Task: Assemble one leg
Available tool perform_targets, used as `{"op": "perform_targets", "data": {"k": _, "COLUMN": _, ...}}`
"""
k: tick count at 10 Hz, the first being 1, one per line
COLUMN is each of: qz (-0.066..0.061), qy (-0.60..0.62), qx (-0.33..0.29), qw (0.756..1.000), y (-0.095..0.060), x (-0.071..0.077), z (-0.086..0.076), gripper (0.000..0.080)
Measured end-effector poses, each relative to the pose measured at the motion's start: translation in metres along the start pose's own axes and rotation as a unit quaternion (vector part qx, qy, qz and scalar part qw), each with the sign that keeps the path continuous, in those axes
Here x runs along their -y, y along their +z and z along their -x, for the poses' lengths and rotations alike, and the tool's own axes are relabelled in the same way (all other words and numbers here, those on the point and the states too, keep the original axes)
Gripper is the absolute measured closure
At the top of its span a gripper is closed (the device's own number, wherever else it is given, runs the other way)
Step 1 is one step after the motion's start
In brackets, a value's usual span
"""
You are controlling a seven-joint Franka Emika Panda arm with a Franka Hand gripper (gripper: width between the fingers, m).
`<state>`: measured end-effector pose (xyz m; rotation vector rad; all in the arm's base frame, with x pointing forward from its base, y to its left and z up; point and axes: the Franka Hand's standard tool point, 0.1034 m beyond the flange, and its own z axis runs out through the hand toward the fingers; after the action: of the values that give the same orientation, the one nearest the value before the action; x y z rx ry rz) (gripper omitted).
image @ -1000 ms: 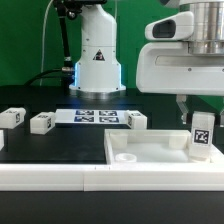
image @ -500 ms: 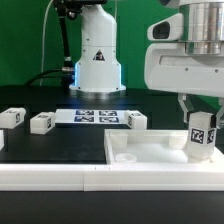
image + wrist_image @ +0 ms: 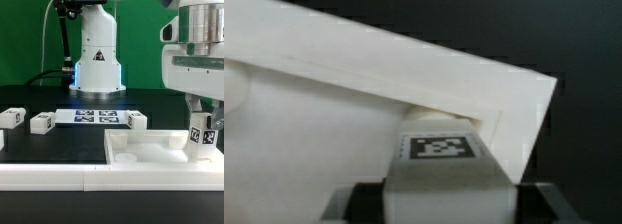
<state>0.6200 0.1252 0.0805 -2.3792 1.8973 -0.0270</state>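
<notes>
White parts on a black table. Inside the raised rim of the tabletop piece: a round socket near one corner, and the leg at the corner toward the exterior view's right, tag facing out, slightly tilted. Clamped from both sides by the gripper, fingers tight against it. Turned in place with the gripper since a second ago. Outside the rim: three loose legs beside the marker board.

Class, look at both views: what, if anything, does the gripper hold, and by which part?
The gripper holds the leg by its upper end; the tagged lower part stands in a corner of the white tabletop piece.
</notes>
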Motion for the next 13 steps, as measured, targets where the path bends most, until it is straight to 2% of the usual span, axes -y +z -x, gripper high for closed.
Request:
{"op": "perform_targets", "data": {"k": 3, "qz": -0.001, "qy": 0.029, "qx": 0.006, "qw": 1.000, "y": 0.0003, "x": 0.0000, "z": 0.0004, "gripper": 0.0507}}
{"op": "perform_targets", "data": {"k": 5, "qz": -0.001, "qy": -0.010, "qx": 0.006, "qw": 1.000, "y": 0.0013, "x": -0.0006, "z": 0.0007, "gripper": 0.0225}}
{"op": "perform_targets", "data": {"k": 6, "qz": 0.000, "qy": -0.033, "qx": 0.006, "qw": 0.999, "y": 0.0016, "x": -0.0009, "z": 0.0004, "gripper": 0.0225}}
{"op": "perform_targets", "data": {"k": 7, "qz": 0.000, "qy": -0.087, "qx": 0.006, "qw": 0.996, "y": 0.0014, "x": -0.0007, "z": -0.0007, "gripper": 0.0165}}
{"op": "perform_targets", "data": {"k": 11, "qz": 0.002, "qy": -0.258, "qx": 0.007, "qw": 0.966, "y": 0.0035, "x": 0.0000, "z": -0.0039, "gripper": 0.0151}}
{"op": "perform_targets", "data": {"k": 13, "qz": 0.007, "qy": -0.353, "qx": 0.006, "qw": 0.936, "y": 0.0028, "x": 0.0005, "z": -0.0035, "gripper": 0.0151}}
